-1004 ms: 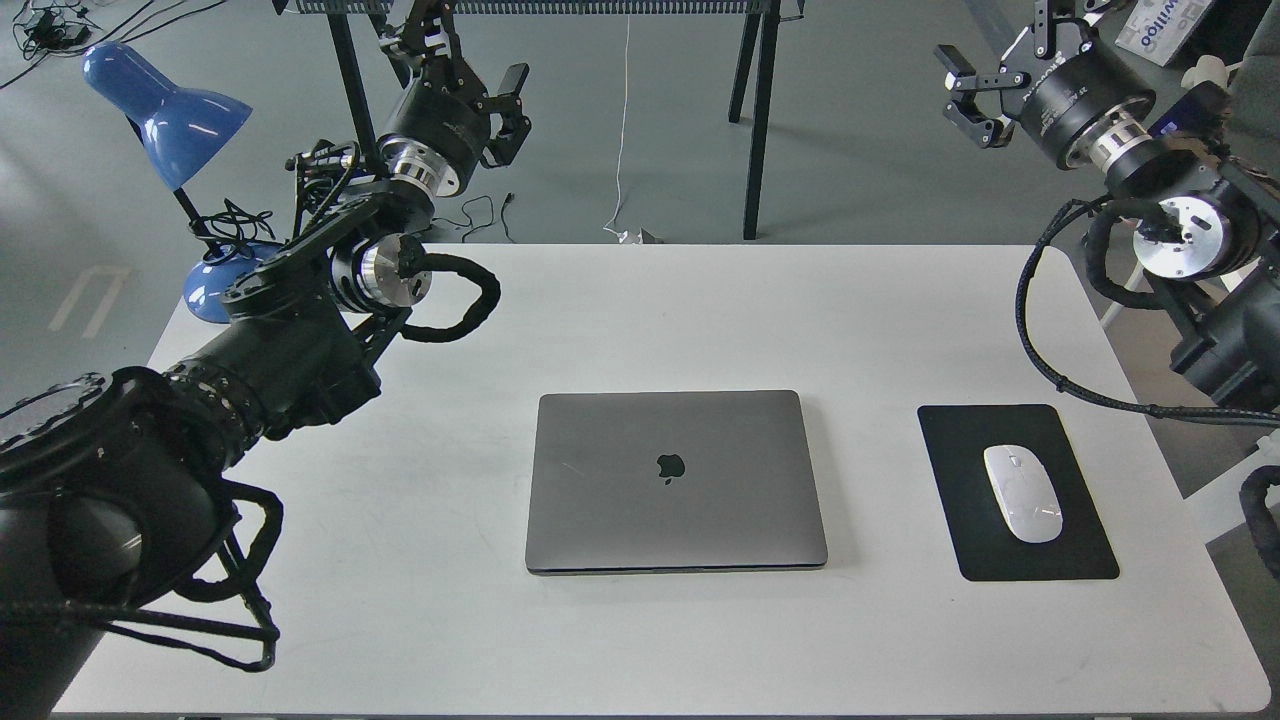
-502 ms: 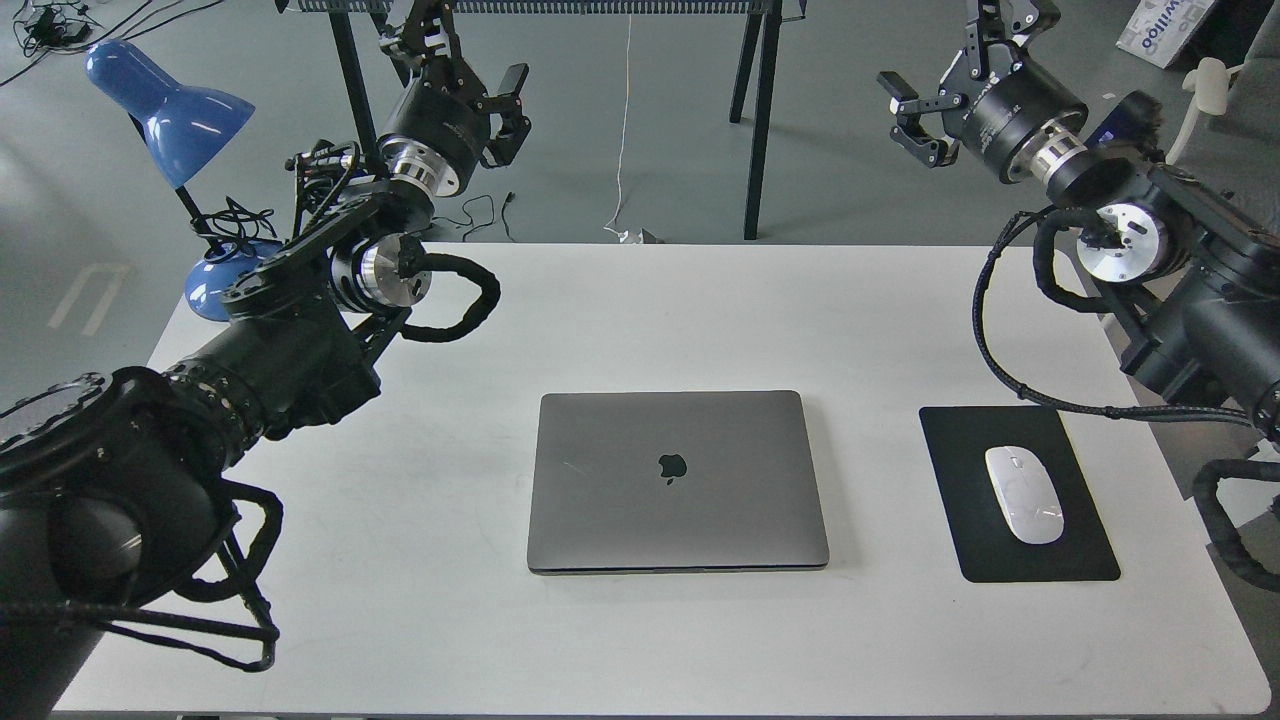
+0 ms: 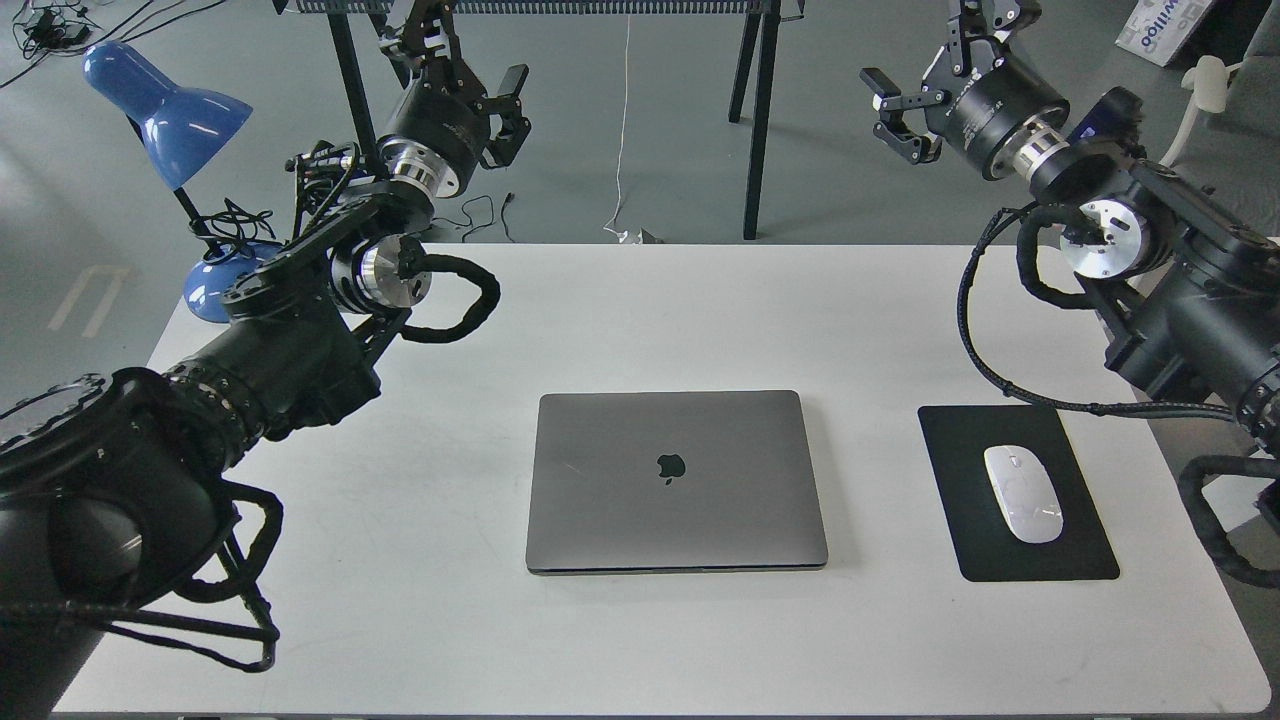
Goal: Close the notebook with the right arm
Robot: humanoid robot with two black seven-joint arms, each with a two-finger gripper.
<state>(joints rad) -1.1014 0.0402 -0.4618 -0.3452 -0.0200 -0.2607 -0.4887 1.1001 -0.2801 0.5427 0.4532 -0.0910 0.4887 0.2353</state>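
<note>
Head view: notebook (image 3: 676, 481) shut flat on the matte white surface (image 3: 640, 320), smooth grey metal slab with rounded corners, dark apple logo up, well below and left of the right gripper (image 3: 895, 115). That gripper is raised past the surface's far edge, fingers spread, holding nothing. Below it: black rectangular mouse pad (image 3: 1015, 492) with a glossy white oval mouse (image 3: 1022, 493). Left gripper (image 3: 510, 110) raised too, fingers apart, empty; glossy blue lamp (image 3: 165, 110) to its left.
</note>
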